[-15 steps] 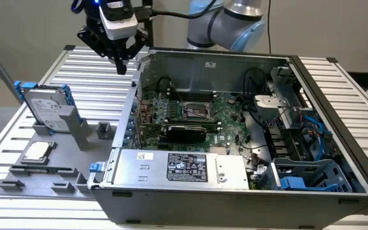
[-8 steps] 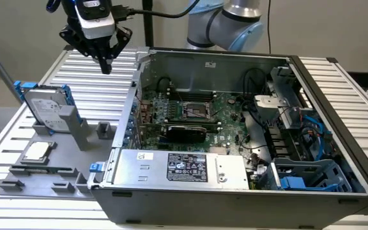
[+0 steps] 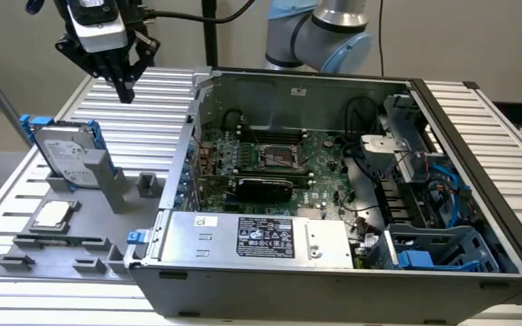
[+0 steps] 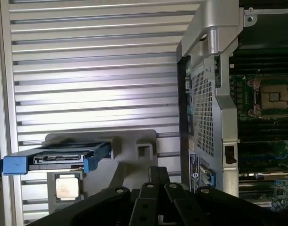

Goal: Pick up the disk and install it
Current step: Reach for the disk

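Note:
The disk (image 3: 65,153), a silver-grey drive with a white label and blue rails, stands on edge in a grey holder (image 3: 71,248) at the exterior view's left. The wrist view looks onto its thin edge, the disk (image 4: 59,158) lying between blue rail ends. My gripper (image 3: 126,92) hangs well above the ribbed table, behind the disk and apart from it. Its black fingers (image 4: 157,181) are drawn together to a point, shut on nothing.
The open computer case (image 3: 334,197) lies to the exterior view's right, with its motherboard (image 3: 270,163), a grey power supply (image 3: 261,238) and blue drive bays (image 3: 433,248). A small silver chip (image 3: 52,214) rests on the holder in front of the disk. The case's metal side wall (image 4: 205,108) runs close beside the gripper.

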`<state>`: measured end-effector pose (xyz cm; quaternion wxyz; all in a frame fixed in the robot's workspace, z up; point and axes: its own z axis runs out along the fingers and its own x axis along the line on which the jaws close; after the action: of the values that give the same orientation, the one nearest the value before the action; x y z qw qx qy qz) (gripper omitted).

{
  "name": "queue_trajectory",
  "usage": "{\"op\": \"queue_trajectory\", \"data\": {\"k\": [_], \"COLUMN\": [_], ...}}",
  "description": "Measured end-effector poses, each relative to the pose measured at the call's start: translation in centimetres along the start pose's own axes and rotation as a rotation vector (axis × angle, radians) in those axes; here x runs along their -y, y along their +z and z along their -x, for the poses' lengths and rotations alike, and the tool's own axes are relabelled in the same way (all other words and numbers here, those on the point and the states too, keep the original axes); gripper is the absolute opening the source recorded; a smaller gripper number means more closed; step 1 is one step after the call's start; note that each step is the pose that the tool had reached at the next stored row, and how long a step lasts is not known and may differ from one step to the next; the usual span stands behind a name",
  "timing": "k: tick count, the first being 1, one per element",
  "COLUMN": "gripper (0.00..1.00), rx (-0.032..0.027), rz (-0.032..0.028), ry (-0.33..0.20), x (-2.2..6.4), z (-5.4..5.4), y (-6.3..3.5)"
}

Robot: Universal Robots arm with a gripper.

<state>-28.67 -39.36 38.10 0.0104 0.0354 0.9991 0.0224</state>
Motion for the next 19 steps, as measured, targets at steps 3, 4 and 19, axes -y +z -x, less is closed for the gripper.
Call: {"op": "queue_trajectory", "data": {"k": [3,4,19], "gripper": [0.0,0.0,0.0], "rx": [-0.0001,-0.0001,-0.0041], "rz": [0.0,0.0,-0.0012], "ry": [0.0,0.0,0.0], "x": [-0.1,-0.14,-0.63], "z": [-1.4,-1.8,-8.6], "y": [-0.01,-0.01,0.24]}}
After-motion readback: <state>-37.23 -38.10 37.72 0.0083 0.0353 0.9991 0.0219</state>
